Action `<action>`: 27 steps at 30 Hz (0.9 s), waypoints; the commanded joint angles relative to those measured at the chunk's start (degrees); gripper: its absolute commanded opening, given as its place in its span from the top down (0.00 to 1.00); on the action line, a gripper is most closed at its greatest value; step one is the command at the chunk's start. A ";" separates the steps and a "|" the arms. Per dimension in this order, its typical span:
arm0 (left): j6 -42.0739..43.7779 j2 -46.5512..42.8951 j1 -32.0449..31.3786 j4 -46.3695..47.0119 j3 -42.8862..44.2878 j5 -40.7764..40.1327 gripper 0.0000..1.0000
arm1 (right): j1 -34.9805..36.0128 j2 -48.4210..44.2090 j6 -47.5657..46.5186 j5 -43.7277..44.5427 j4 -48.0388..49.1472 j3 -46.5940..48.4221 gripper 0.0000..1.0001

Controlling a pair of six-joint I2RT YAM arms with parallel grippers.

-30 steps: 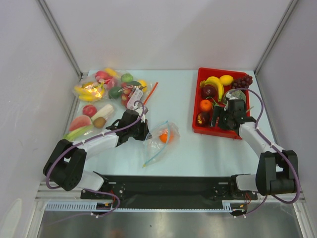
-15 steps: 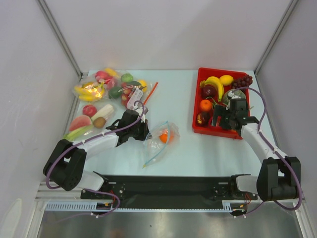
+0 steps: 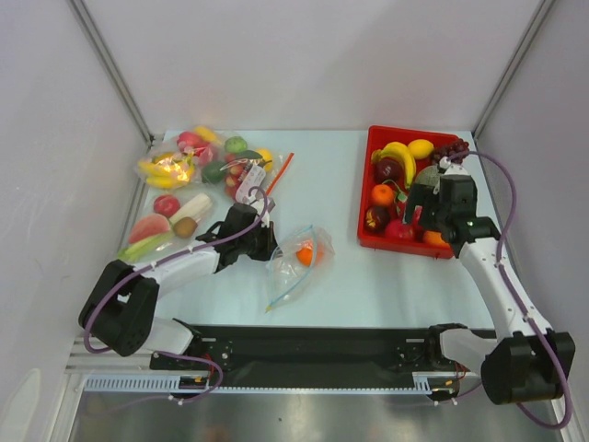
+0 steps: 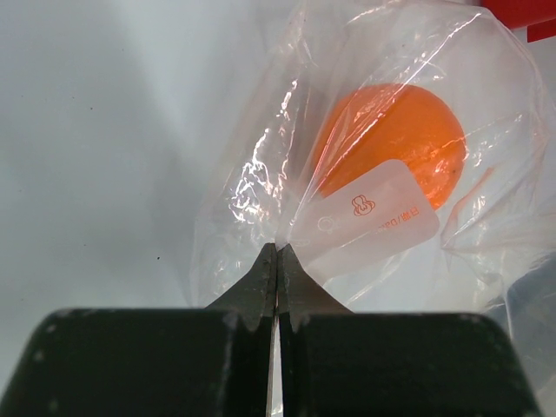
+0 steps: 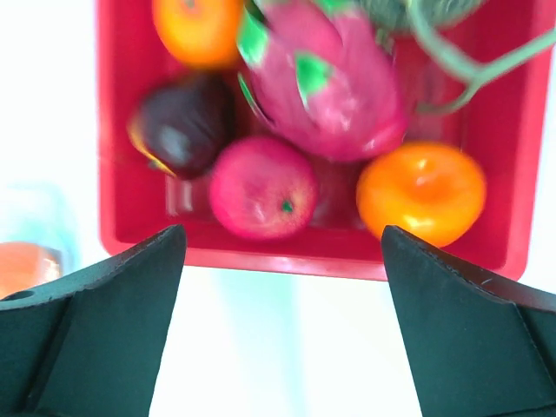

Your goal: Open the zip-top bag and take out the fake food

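Judging by how things lay, the task was only partly done. The zip-top bag (image 3: 296, 262) rested near the middle of the desk, somewhat toward the near edge, with its blue-green strip (image 3: 281, 296) trailing toward that edge. One orange fruit (image 4: 391, 143) was seen inside it through the film. Whether the mouth was fully unzipped could not be told.

A dark purple fruit (image 5: 182, 122), a red fruit (image 5: 261, 187) and an orange piece (image 5: 421, 191) lay in the red tray (image 3: 366, 198) by the right edge, toward the far right corner. Which of them had come from the bag could not be established. The bagged orange fruit was judged to be what was left to remove.

The left gripper (image 4: 276, 254) was closed tight, with a fold of the bag's clear plastic pinched between its tips. The orange fruit sat just beyond those tips and slightly to the right, apart from them, behind a white label (image 4: 373, 217). The right gripper (image 5: 282, 239) was spread wide and empty above the tray's near rim, well apart from the bag.
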 commanded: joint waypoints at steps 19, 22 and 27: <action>1.69 -2.18 0.51 -0.12 1.93 2.11 1.00 | 35.35 3.67 0.20 -29.60 6.40 14.09 0.39; 1.69 -2.18 0.51 -0.38 2.02 2.11 1.00 | 41.16 6.76 -0.94 -29.96 6.14 15.23 0.40; 1.87 -1.92 0.60 -0.38 2.11 2.19 1.00 | 46.97 12.30 -1.29 -30.14 7.54 16.46 0.41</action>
